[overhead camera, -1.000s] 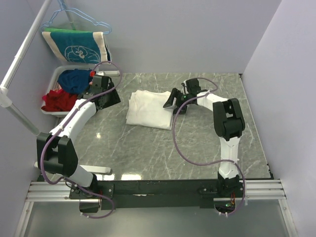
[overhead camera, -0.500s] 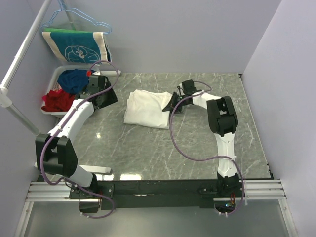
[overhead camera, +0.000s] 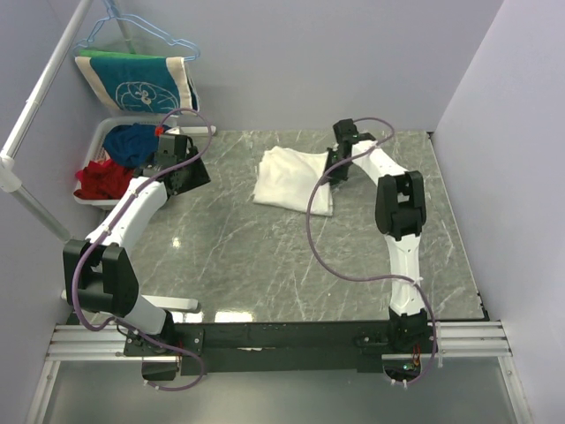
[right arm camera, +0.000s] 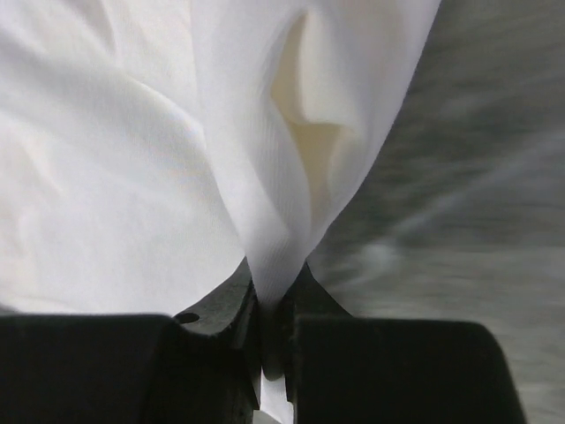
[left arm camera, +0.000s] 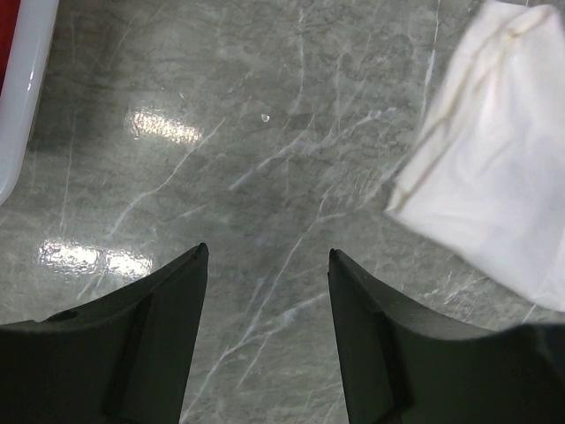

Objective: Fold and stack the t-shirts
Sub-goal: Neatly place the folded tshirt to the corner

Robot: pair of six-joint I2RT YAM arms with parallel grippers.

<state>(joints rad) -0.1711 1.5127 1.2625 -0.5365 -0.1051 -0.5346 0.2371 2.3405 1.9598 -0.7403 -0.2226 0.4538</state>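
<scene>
So the grey marble table (overhead camera: 265, 256) has one cream-white t-shirt (overhead camera: 291, 179) on it, sitting toward the far side just right of centre. It's already a folded bundle, roughly a rectangle, and only plain cloth is showing. I can't see a print from here.

The right gripper (overhead camera: 334, 168) is at the tee's right edge. The wrist view makes it obvious that the jaws are clenched on a thin ridge of fabric, which fans out from the pinch.

My read is that it's dragging or repositioning the bundle rather than making a fresh fold. To do that well, I'd keep the pinch low and slide the tee flat. Lift too high and the layers will probably peel apart and undo the fold. I also can't tell if the grip has every layer or just the top one. If it's only the top one, the rest could lag behind.

At the far left edge there's a white bin (overhead camera: 99, 134) holding a blue garment (overhead camera: 132, 143) and a red garment (overhead camera: 99, 179), both crumpled, presumably next in line.

The left gripper (left arm camera: 268, 256) hovers over bare table beside the bin, with its jaws spread and nothing between them. It's well apart from the tee.
</scene>
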